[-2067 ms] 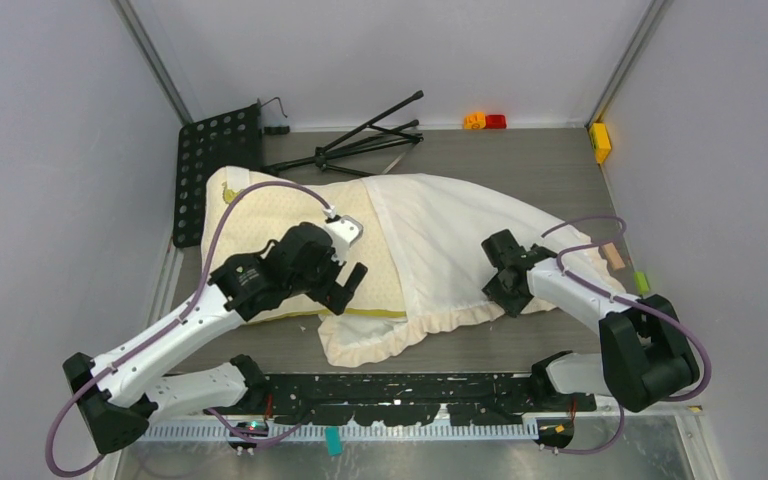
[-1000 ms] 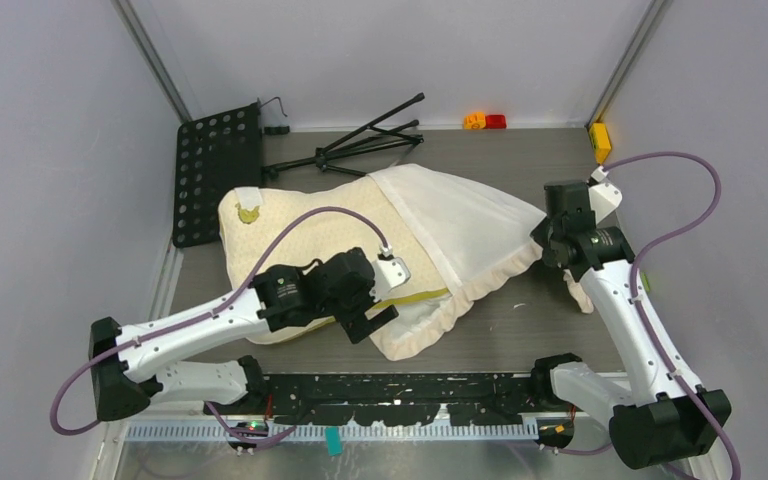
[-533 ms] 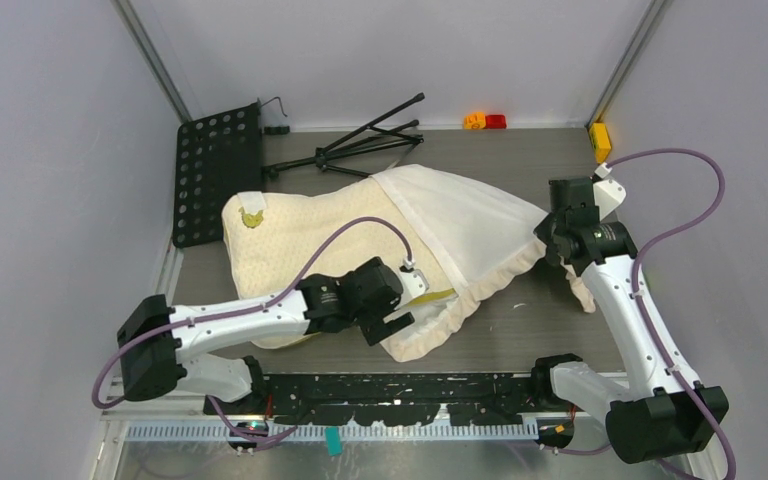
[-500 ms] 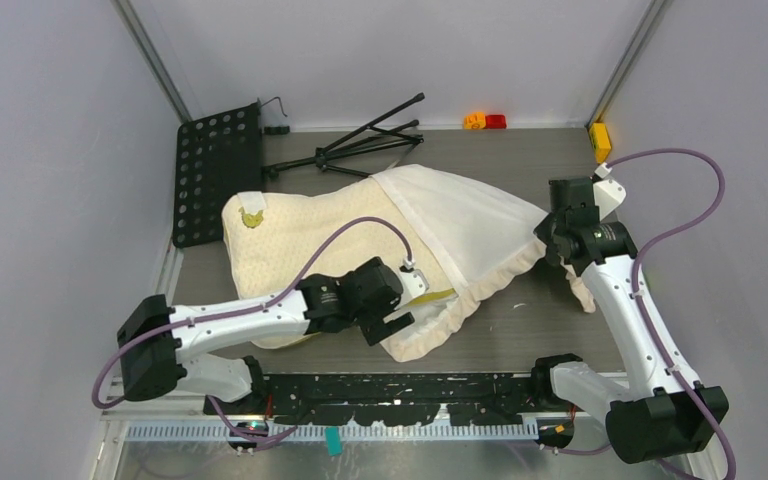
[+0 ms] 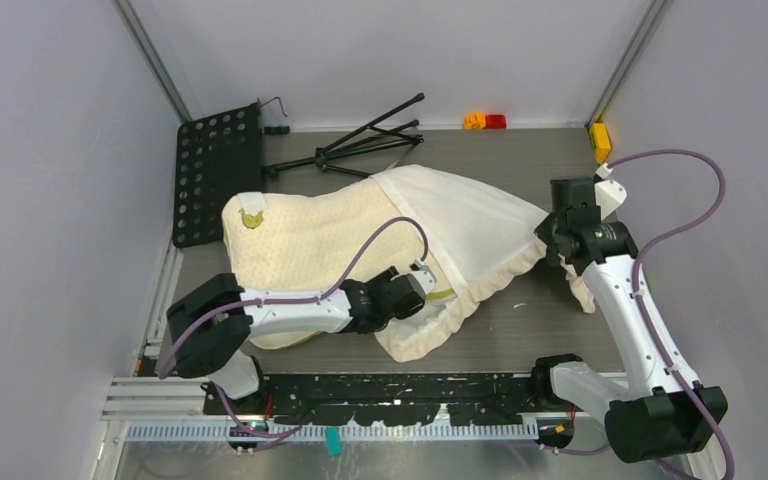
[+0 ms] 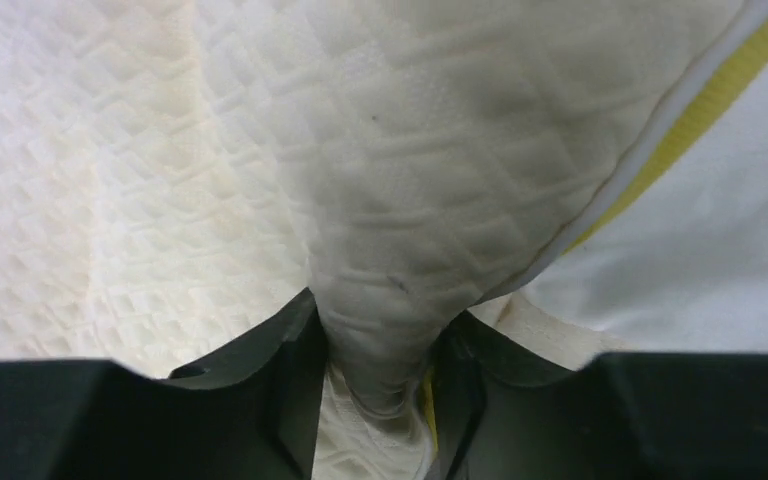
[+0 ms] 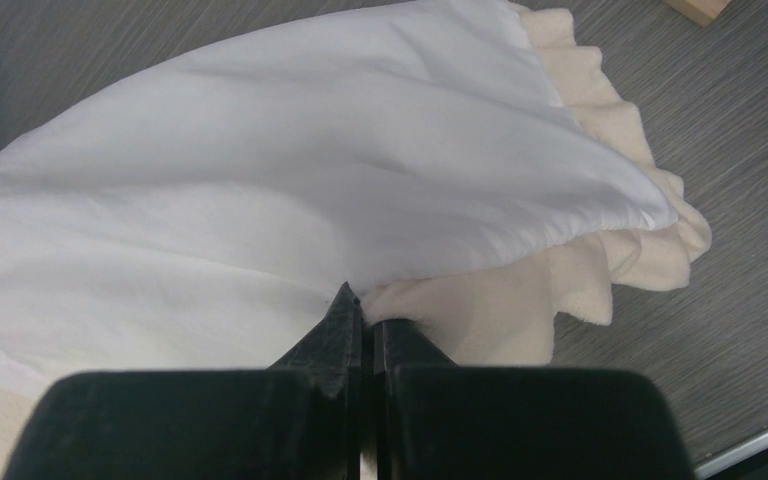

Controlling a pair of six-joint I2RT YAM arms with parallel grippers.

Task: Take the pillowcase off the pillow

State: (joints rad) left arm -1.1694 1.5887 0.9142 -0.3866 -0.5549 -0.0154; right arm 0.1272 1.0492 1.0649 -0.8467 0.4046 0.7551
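The pillowcase is pinched at its right end by the right hand. Its jaws are shut tight on a thin fold just where the smooth white cloth meets the ruffled border. Gripping there, at the cover's closed end, allows a pull along its length rather than across it. From that pinch the cloth fans out leftward, limp and creased. In the overhead view it spreads over the right part of the pillow, its open edge running aslant across the cushion and its frill trailing onto the worktop.

The left hand is closed on the pillow itself. A bulge of dotted quilted fabric is squeezed between its jaws, just beside the yellow-green seam, and the white cover lies past that seam. That reads as an anchor, holding the cushion so it does not slide along with the cover. The left arm lies low along the pillow's near edge to reach that corner at the cover's mouth.

The left half of the pillow is bare, with its tag showing near the far left corner. I judge the job roughly half done, as the right end is not yet out. The likely risk is the quilted fold slipping from the left grip under tension. Behind lie a black perforated panel and a folded tripod.
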